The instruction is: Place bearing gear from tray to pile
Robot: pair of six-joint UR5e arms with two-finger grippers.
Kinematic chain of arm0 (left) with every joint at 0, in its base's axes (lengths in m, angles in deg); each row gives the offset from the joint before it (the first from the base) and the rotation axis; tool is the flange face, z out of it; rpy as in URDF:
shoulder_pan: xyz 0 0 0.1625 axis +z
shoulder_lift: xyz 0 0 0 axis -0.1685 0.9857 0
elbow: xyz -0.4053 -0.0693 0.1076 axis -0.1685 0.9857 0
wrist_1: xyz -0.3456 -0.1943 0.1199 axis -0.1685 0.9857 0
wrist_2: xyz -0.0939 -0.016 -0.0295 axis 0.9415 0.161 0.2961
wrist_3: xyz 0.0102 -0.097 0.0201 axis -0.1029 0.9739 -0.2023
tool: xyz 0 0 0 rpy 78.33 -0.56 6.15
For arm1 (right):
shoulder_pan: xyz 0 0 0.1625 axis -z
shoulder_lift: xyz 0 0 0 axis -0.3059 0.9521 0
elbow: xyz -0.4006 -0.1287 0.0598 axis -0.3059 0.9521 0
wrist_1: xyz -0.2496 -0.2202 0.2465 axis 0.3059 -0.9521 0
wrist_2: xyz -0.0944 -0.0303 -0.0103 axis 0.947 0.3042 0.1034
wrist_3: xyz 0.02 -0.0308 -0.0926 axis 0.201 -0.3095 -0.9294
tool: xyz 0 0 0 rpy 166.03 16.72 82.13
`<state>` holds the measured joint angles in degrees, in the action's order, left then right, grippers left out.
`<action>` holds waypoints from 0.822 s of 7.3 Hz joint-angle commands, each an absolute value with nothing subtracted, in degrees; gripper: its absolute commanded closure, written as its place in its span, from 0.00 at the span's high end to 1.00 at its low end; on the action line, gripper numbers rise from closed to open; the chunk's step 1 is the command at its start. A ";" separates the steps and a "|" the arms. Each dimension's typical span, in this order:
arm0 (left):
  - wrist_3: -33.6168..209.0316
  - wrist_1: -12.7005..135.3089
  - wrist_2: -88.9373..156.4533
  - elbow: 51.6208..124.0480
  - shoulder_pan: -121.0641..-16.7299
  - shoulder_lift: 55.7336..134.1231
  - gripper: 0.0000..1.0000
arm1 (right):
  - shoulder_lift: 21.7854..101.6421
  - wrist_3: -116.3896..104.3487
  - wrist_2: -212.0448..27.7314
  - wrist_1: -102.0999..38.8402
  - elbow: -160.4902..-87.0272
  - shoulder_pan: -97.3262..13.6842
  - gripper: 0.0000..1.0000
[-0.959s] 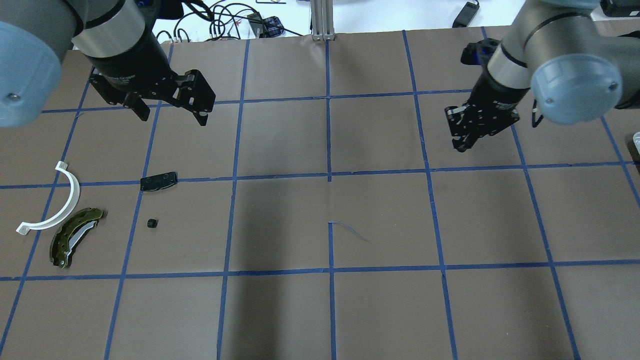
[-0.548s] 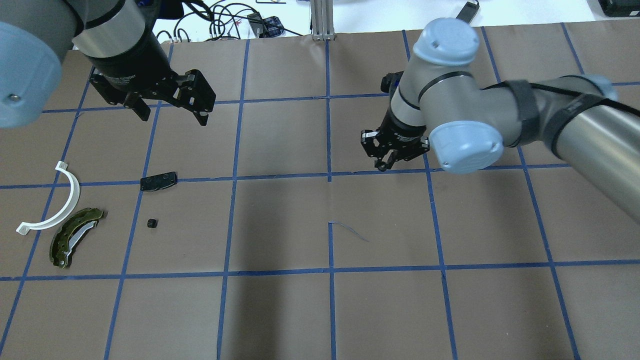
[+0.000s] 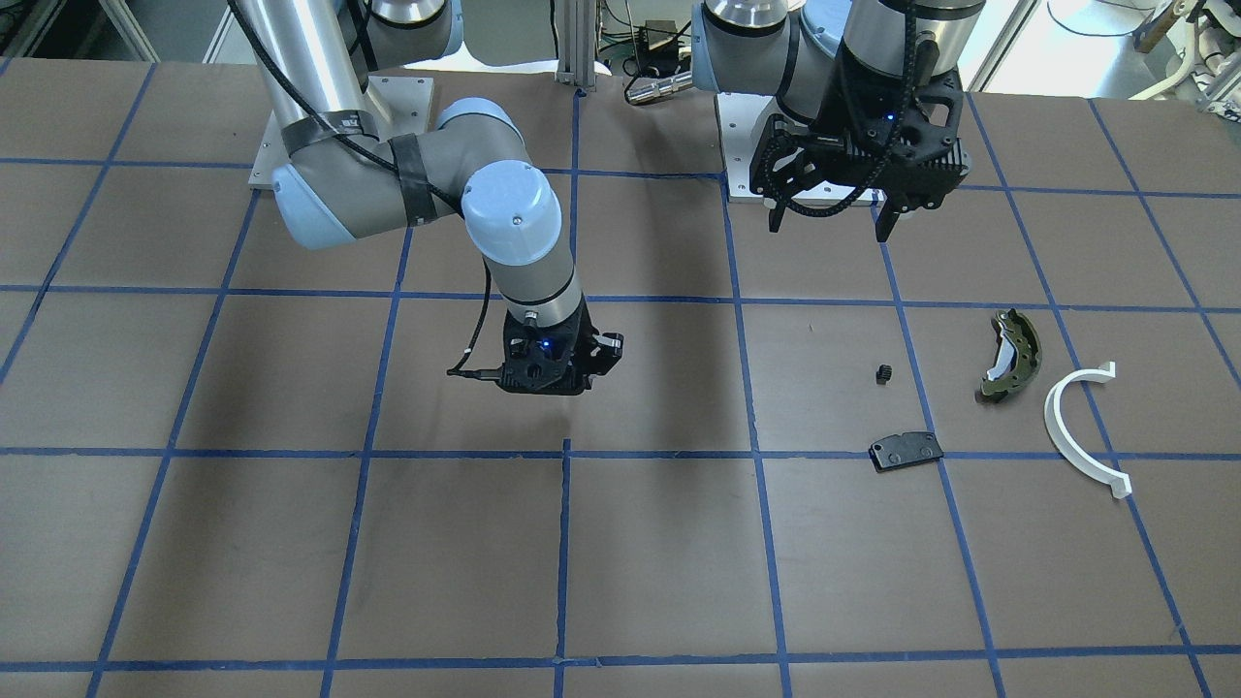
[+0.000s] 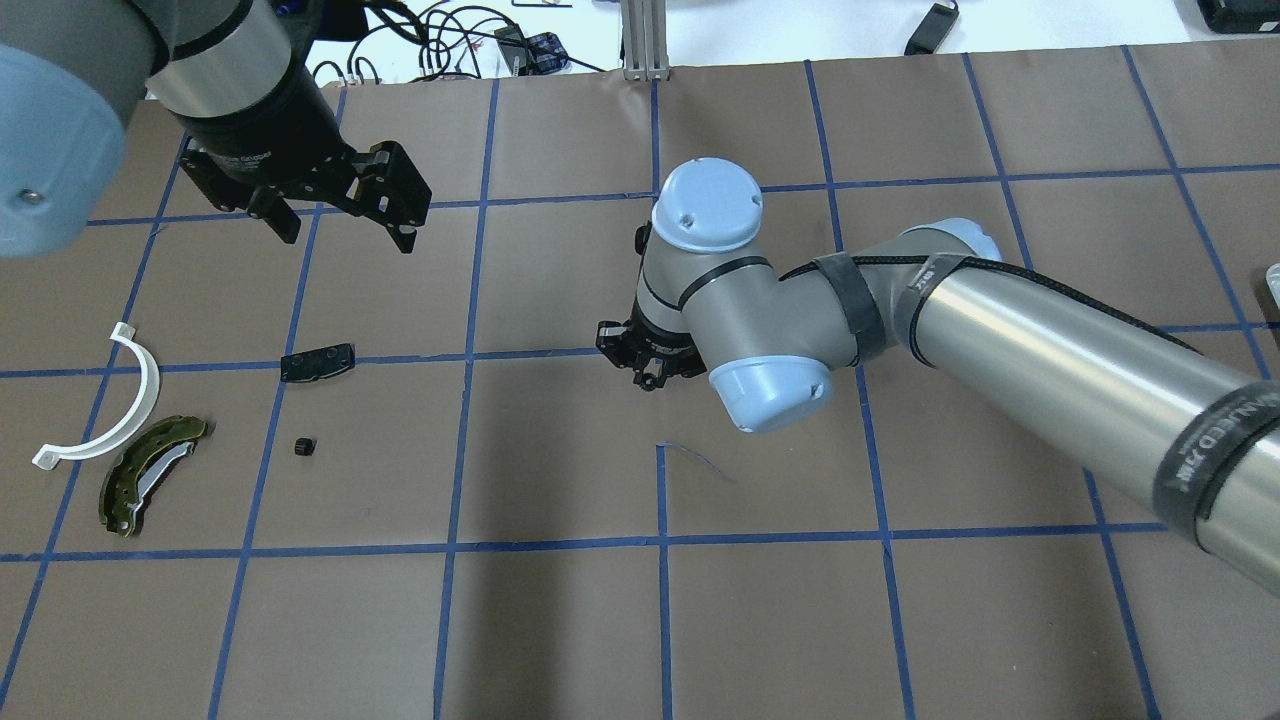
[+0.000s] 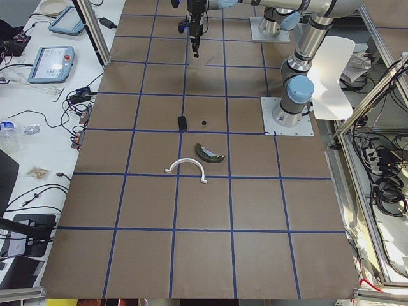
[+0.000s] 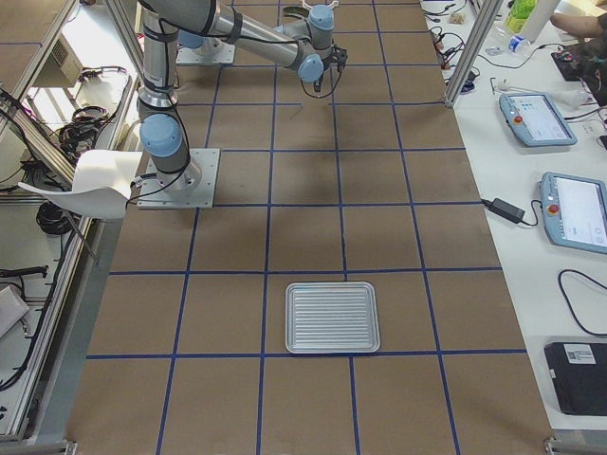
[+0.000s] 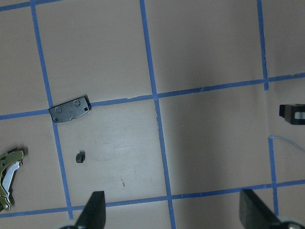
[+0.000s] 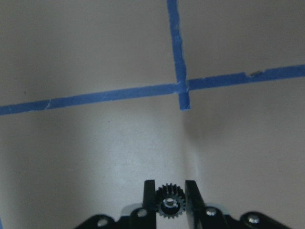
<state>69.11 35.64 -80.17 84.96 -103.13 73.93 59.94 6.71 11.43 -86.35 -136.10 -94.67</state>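
Note:
My right gripper (image 8: 168, 191) is shut on a small black toothed bearing gear (image 8: 168, 204). It hangs low over the table's middle in the overhead view (image 4: 645, 375) and the front view (image 3: 553, 383). The pile lies far to its left: a black pad (image 4: 317, 362), an olive-green shoe (image 4: 150, 472), a white half-ring (image 4: 110, 400) and a second small black gear (image 4: 305, 447). My left gripper (image 4: 347, 238) is open and empty, raised above the pile's far side. The silver tray (image 6: 333, 317) shows whole only in the right side view.
Brown paper with a blue tape grid (image 4: 660, 350) covers the table. Cables and a metal post (image 4: 640, 40) sit at the far edge. A loose curl of tape (image 4: 700, 460) lies near the centre.
My right arm has swept left from the table's right side to its centre, gripper shut throughout. The left arm and the pile have not moved.

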 commanded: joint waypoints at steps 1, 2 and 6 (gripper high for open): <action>69.11 35.64 -80.06 84.93 -103.13 73.93 1.00 | 57.22 7.01 11.46 -89.51 -135.71 -97.85 0.00; 69.37 35.55 -80.15 84.93 -103.30 74.01 1.00 | 56.34 6.92 11.37 -89.88 -135.62 -98.46 0.00; 69.29 35.29 -79.97 85.46 -103.04 75.42 1.00 | 55.10 6.92 12.86 -90.94 -135.53 -99.26 1.00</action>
<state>69.32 35.42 -80.05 85.29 -103.10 74.76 55.00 7.06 12.23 -91.23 -135.71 -99.24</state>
